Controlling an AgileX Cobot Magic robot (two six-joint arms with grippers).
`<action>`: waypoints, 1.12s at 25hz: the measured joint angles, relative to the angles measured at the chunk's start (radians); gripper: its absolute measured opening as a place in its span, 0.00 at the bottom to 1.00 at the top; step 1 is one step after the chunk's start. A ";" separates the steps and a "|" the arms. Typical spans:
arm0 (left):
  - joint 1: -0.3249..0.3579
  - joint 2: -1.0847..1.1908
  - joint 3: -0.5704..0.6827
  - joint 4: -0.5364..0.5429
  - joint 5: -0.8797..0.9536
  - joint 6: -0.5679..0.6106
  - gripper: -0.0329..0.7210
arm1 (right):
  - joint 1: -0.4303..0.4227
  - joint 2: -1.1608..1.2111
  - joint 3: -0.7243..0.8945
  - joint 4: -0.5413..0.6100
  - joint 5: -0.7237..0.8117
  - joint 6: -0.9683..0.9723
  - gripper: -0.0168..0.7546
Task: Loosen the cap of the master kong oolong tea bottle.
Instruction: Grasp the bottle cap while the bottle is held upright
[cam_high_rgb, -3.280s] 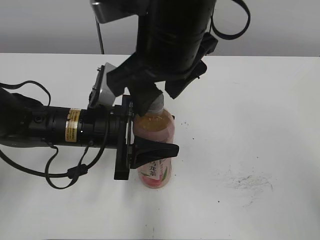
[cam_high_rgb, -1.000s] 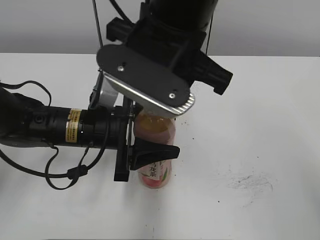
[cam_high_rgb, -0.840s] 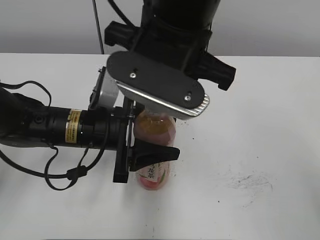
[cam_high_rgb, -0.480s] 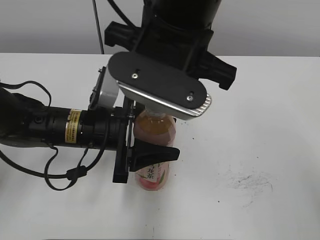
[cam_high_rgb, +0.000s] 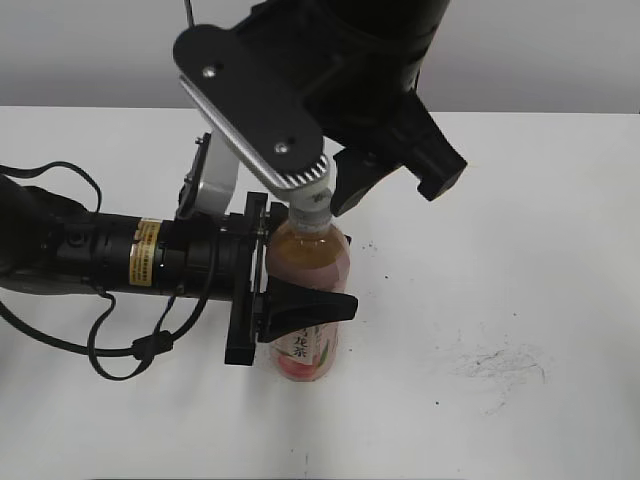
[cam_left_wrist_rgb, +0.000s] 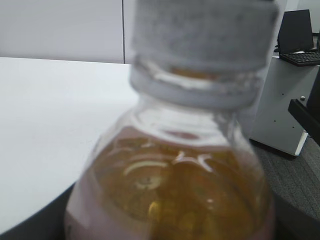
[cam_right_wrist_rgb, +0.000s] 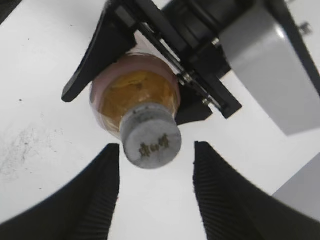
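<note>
The master kong oolong tea bottle (cam_high_rgb: 308, 280) stands upright on the white table, full of pinkish-amber tea, its pink label low on the body. My left gripper (cam_high_rgb: 300, 300) is shut on the bottle's body from the left. In the left wrist view the bottle's shoulder (cam_left_wrist_rgb: 175, 190) fills the frame. The white-grey ribbed cap (cam_high_rgb: 308, 199) sits on the neck; it also shows in the left wrist view (cam_left_wrist_rgb: 205, 30) and the right wrist view (cam_right_wrist_rgb: 151, 140). My right gripper (cam_right_wrist_rgb: 156, 150) is open just above the cap, fingers apart on either side, not touching it.
The white table (cam_high_rgb: 520, 260) carries dark scuff marks (cam_high_rgb: 495, 362) at the right front. My left arm (cam_high_rgb: 100, 255) with its cables lies across the left side. My right arm (cam_high_rgb: 340, 60) hangs over the bottle from the back.
My right gripper has turned about its axis over the bottle and now stands open with the cap in plain view. The left gripper and the bottle have not moved.
</note>
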 joint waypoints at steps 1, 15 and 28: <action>0.000 0.000 0.000 0.000 0.000 0.000 0.63 | 0.000 -0.004 -0.001 -0.008 0.000 0.055 0.56; 0.000 0.000 0.000 -0.004 0.002 -0.004 0.63 | 0.000 -0.010 -0.002 -0.059 -0.001 1.030 0.77; 0.000 0.000 0.000 -0.005 0.002 -0.004 0.63 | 0.000 -0.035 -0.002 0.062 -0.001 1.558 0.77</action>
